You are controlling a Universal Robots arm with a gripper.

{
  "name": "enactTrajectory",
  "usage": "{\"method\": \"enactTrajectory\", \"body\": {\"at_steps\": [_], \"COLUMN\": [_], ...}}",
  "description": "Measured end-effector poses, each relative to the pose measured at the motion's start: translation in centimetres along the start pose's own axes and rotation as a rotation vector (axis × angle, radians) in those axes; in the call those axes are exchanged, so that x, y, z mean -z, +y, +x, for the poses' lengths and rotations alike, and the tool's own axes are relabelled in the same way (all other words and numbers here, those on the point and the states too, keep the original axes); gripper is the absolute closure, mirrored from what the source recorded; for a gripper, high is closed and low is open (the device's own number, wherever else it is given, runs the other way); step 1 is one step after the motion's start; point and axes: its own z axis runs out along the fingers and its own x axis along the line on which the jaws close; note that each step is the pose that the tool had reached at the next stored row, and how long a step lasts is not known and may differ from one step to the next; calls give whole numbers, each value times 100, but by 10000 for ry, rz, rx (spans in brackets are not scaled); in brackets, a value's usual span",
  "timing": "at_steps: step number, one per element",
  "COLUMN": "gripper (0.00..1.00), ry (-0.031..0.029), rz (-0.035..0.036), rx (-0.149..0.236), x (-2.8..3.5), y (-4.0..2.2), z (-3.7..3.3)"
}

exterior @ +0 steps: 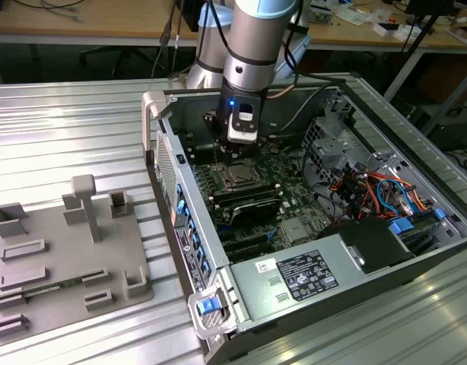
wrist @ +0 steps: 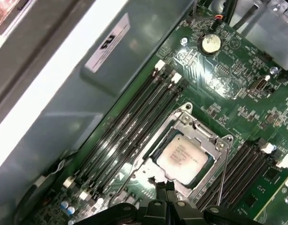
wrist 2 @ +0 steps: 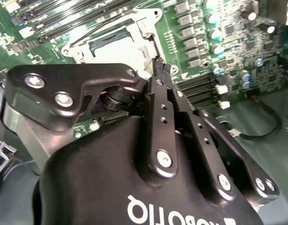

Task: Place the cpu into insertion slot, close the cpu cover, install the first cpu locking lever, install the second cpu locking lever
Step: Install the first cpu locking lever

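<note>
The cpu [wrist: 182,154] lies flat in the insertion slot [exterior: 237,179], silvery face up. The silvery cpu cover [wrist: 200,130] is folded down around it as a frame. A thin wire locking lever [wrist: 223,176] runs along one side of the socket, and another [wrist: 155,136] along the opposite side. Whether they are latched I cannot tell. My gripper [wrist: 166,186] hangs just above the socket's edge, fingertips pressed together with nothing between them. It also shows in the second wrist view [wrist 2: 160,65] and in the exterior view [exterior: 239,157].
Long black memory slots [wrist: 134,126] flank the socket on both sides. A coin battery [wrist: 210,43] sits on the green board. The open computer case [exterior: 161,122] walls the work area, with a power supply [exterior: 309,274] and cables [exterior: 378,190]. A grey fixture tray [exterior: 66,251] lies outside.
</note>
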Motion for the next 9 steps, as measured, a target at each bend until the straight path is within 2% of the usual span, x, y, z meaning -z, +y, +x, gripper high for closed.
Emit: {"method": "enactTrajectory", "body": {"at_steps": [2, 3, 9], "gripper": [89, 89, 89], "ry": [-2, -4, -13], "rz": [-5, -17, -38], "rx": [1, 0, 1], "x": [11, 24, 55], "y": [-38, -101, -213], "z": [29, 78, 163]}}
